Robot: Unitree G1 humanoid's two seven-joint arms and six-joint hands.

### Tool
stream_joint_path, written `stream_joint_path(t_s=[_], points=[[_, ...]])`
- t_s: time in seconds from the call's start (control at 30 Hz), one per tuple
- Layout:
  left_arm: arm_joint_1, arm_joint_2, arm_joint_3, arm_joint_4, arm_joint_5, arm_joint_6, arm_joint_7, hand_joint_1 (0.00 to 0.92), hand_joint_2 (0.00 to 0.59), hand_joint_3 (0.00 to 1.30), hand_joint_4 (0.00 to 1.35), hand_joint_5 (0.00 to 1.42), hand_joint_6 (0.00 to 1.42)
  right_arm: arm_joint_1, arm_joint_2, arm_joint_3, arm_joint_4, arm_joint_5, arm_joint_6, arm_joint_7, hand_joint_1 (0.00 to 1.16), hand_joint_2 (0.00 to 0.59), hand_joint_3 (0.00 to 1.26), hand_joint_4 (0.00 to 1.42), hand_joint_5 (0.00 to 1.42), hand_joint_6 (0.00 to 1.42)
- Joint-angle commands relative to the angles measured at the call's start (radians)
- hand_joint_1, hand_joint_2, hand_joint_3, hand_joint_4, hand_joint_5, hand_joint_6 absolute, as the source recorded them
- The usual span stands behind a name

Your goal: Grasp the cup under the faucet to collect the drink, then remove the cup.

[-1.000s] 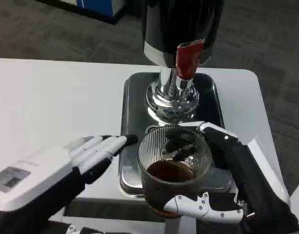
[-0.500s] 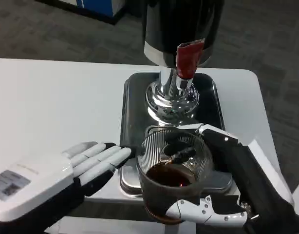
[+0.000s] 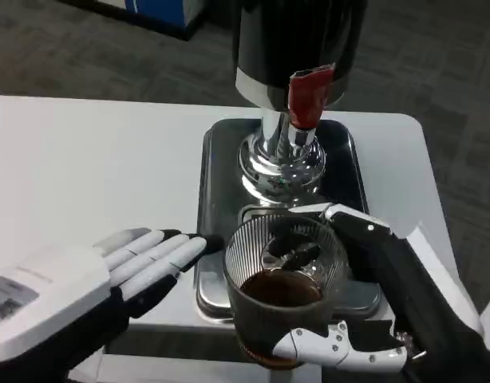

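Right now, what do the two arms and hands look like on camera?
The left hand has a white back and pale fingers with black undersides; its back carries a grey label with a small code mark. The right hand is mostly black, with white plates along a finger and the wrist edge.

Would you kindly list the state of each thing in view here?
cup: upright, partly filled with dark drink, held near the tray's front edge
right hand: grips the cup
left hand: fingers extended, holding nothing
red tap lever: upright; nothing pouring
tray: flat under the dispenser
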Motion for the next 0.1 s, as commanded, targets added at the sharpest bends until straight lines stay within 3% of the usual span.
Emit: stream_joint_path(t_s=[0.03,0.1], points=[[0.017,-0.003,0.011,0.008,-0.013,-0.006,-0.012,0.0,0.073,0.0,0.0,0.0,0.0,0.001,0.001,-0.013,-0.04,0.029,-0.011,-0.002,0.86,0.15,0.7,0.71,0.92,1.03],[0.017,-0.002,0.01,0.01,-0.015,-0.005,-0.012,0.0,0.073,0.0,0.0,0.0,0.0,0.001,0.0,-0.014,-0.04,0.03,-0.011,-0.002,0.86,0.15,0.7,0.71,0.92,1.03]])
